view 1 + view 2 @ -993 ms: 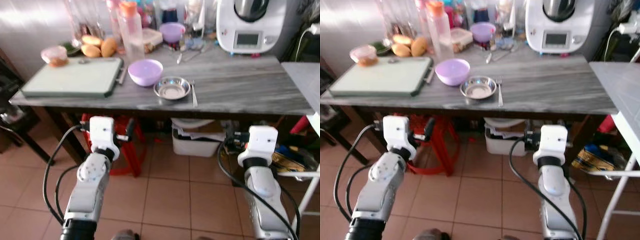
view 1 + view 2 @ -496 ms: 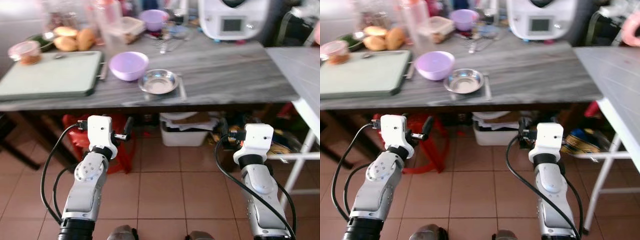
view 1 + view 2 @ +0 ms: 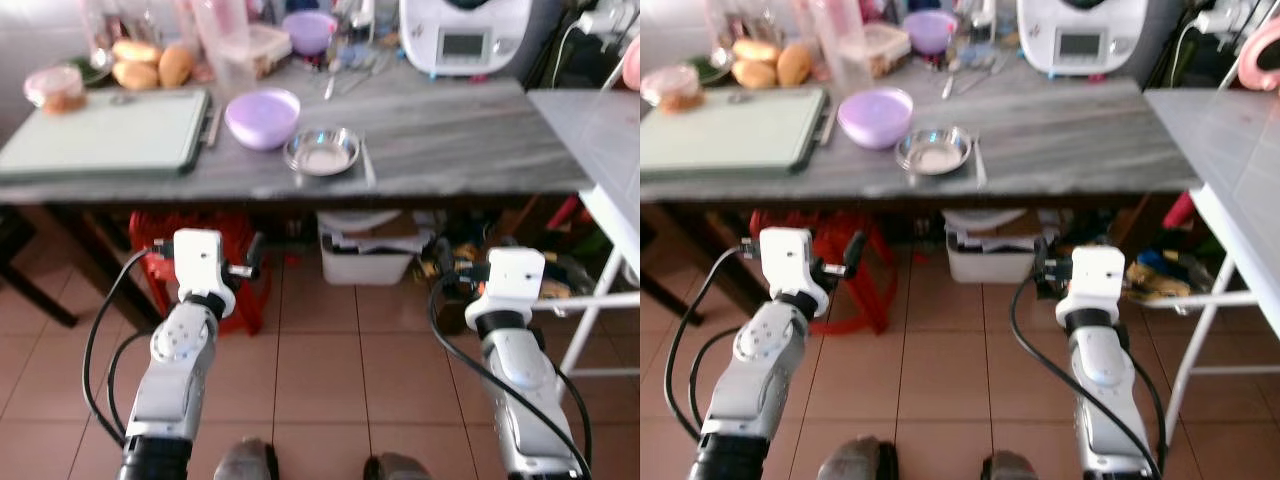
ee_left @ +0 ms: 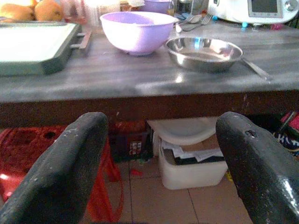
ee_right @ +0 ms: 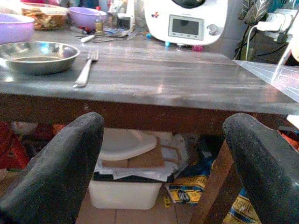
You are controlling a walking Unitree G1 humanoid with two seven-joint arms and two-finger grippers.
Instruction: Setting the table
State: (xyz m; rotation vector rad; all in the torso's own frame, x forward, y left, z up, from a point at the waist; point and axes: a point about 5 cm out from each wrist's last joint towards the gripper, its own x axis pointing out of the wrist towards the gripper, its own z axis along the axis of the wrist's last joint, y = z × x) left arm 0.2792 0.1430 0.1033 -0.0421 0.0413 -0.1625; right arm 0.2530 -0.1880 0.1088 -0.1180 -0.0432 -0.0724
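A lilac bowl [image 3: 262,117] stands on the grey wooden table [image 3: 470,140]. A shallow steel dish [image 3: 321,151] sits just to its right, and a fork [image 3: 367,165] lies beside the dish. My left gripper [image 4: 161,125] is open and empty, held low in front of the table edge, below the bowl and dish. My right gripper [image 5: 163,125] is also open and empty, a little higher, further right, facing the table edge near the fork [image 5: 85,70].
A pale green tray [image 3: 100,135] covers the table's left end, with bread rolls [image 3: 140,65], bottles and a small purple bowl [image 3: 308,28] behind. A white kitchen machine [image 3: 462,35] stands at the back right. Under the table are a red stool [image 3: 160,270] and white bin [image 3: 367,262]. Another grey table [image 3: 600,130] adjoins right.
The whole picture has shifted: the camera has drawn back and the table now sits higher and smaller. Both arms keep the same pose, fingers apart.
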